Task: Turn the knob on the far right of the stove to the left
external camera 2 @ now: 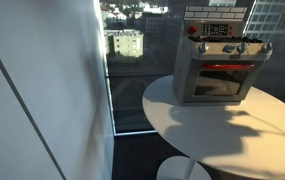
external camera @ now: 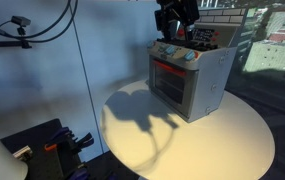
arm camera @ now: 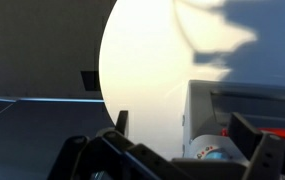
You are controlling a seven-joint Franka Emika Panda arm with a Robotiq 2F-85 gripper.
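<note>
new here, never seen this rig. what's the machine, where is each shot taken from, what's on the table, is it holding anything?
It is one robot arm with a two-fingered gripper, driven remotely by a person. Two pictures come from cameras standing outside the robot; the third comes from a camera on its wrist, looking past the gripper's dark fingers. On the round white table stands a small grey toy stove with a red-handled door and a row of small knobs. In an exterior view the gripper hangs just above the stove's top. Its jaws stand open and nothing is held between them.
</note>
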